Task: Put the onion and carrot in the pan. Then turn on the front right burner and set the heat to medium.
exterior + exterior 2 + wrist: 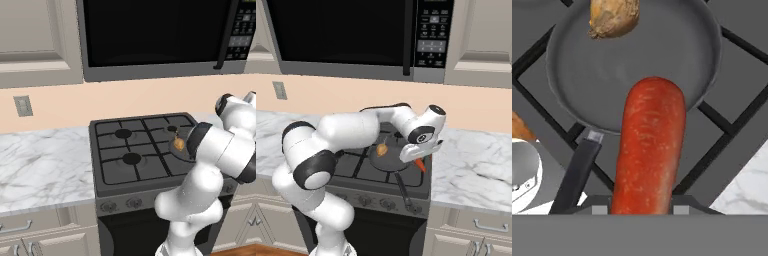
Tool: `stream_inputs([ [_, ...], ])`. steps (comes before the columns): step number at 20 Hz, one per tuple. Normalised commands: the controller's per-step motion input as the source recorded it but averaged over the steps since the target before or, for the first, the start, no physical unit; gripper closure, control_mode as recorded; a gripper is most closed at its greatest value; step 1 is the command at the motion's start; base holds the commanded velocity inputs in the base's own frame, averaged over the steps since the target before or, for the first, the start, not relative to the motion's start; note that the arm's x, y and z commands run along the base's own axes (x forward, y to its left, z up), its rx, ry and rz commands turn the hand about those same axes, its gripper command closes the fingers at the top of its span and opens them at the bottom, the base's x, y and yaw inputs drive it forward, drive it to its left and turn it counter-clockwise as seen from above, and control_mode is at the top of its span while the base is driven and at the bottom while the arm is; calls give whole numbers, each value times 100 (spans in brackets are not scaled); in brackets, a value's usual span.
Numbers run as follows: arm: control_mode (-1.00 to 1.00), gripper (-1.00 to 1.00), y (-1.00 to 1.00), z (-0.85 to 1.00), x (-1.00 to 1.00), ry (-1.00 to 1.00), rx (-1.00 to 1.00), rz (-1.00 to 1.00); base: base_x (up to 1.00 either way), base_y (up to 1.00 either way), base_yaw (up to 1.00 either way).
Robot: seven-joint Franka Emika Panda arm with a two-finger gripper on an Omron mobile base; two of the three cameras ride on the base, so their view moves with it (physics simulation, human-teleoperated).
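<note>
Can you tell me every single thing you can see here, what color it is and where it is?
onion: one, tan-yellow, lying inside the pan
pan: one, dark grey with black handle, on the stove's front right burner
carrot: one, orange-red, held above the pan's near rim
stove: one, dark grey, between marble counters
microwave: one, black and grey, above the stove
counter: white marble, both sides of the stove
wall outlet: one, grey, left wall
pincer: one, shut on the carrot
</note>
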Motion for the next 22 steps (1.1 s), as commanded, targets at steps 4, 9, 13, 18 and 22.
stream_inputs([
  [4, -100, 100, 73, 0, 48, 0, -4, -4, 0, 0, 0],
  [9, -100, 100, 30, 0, 39, 0, 0, -21, 0, 0, 0],
  [13, -100, 100, 21, 0, 38, 0, 0, -24, 0, 0, 0],
  [18, -100, 100, 2, -3, 34, 11, 0, -17, 0, 0, 0],
  [22, -100, 100, 0, -15, 25, 1, 0, 0, 0, 0, 0],
])
